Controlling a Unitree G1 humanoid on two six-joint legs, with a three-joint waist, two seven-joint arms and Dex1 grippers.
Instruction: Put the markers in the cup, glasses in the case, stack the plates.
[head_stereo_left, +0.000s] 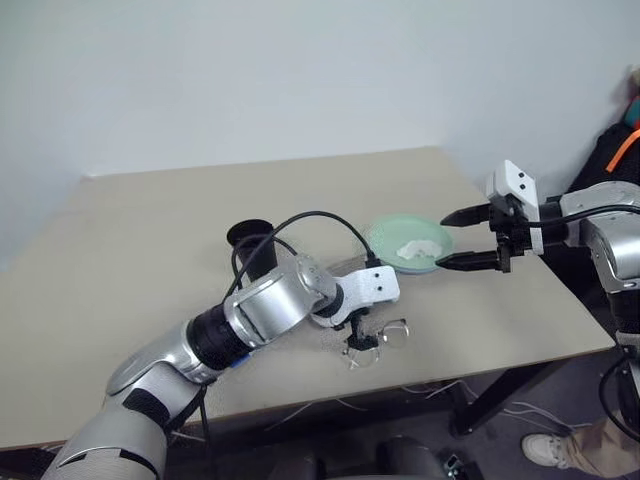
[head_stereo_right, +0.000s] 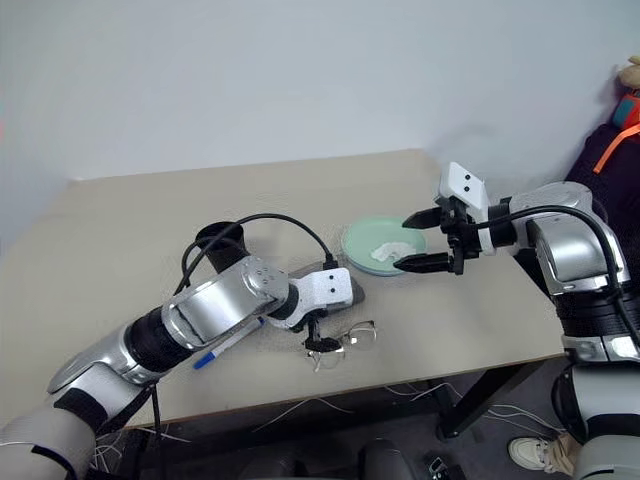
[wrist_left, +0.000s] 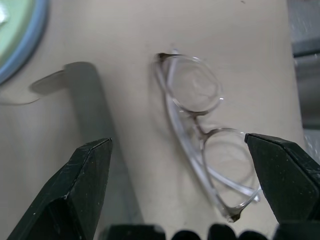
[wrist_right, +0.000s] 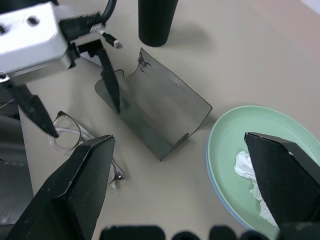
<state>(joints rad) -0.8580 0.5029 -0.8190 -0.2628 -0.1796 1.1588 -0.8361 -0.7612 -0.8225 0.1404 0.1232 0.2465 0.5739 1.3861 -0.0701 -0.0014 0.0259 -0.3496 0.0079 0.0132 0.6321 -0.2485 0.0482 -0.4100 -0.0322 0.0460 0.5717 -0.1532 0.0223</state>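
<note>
On the matte beige worktop (head_stereo_left: 130, 250) we see our left gripper (head_stereo_right: 322, 342) angled down over the plastic-framed glasses with clear lenses (wrist_left: 202, 132), its two black fingers spread wide and holding nothing; in the left wrist view the glasses lie flat on the bare surface between the fingers, untouched, near the front edge. Just behind the gripper sits the grey rectangular case (wrist_right: 152, 112), open, its smooth curved lid standing up with a small notch in the rim; our left arm and its looping black cable (head_stereo_left: 300, 225) cover most of it from the head views. The black tapered plastic cup (head_stereo_left: 253, 247) stands upright behind the arm, partly hidden by the cable. A white marker with a blue cap (head_stereo_right: 222, 349) pokes out from under our left forearm, lying on the worktop; nearly all of it shows in the right head view. Off to the right, the mint green round plastic plate (head_stereo_left: 410, 243) rests on a light blue plate whose rim peeks out beneath (wrist_right: 212, 175), and a crumpled white tissue (head_stereo_right: 385, 251) lies in the green one. Our right gripper (head_stereo_left: 457, 238) hovers at the plates' right edge, above them, fingers wide apart and empty. A person's shoe (head_stereo_left: 545, 450) shows on the floor below the worktop's right corner.
</note>
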